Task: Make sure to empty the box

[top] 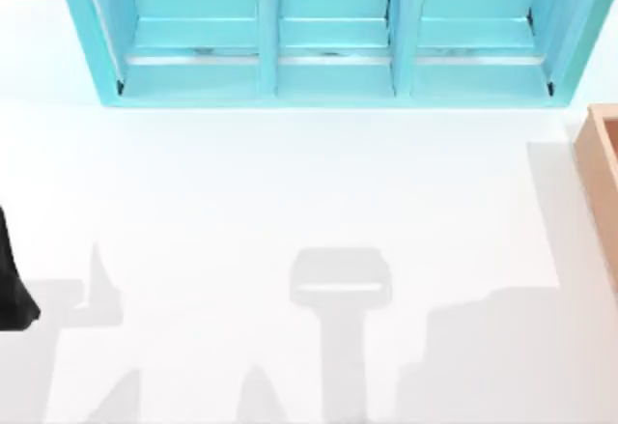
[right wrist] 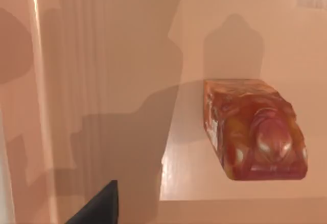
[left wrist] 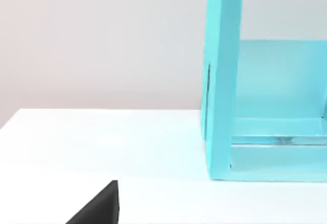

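The box [top: 603, 168] is light tan wood and stands at the table's right edge, cut off by the top view's border. In the right wrist view I look down onto its brown inside [right wrist: 102, 81], where a glossy red-orange car-shaped item [right wrist: 254, 129] lies on the floor near a wall. A dark part of my right gripper [right wrist: 97, 207] shows at the picture's edge, above the box floor and apart from the item. My left arm [top: 12, 284] sits at the table's left edge, and a dark part of its gripper [left wrist: 98, 207] hangs over the white table.
A big turquoise three-bay shelf unit [top: 328, 38] stands along the table's far edge; its end wall [left wrist: 222, 81] is close to my left wrist camera. The white tabletop [top: 290, 183] stretches between shelf, box and left arm, with arm shadows near the front.
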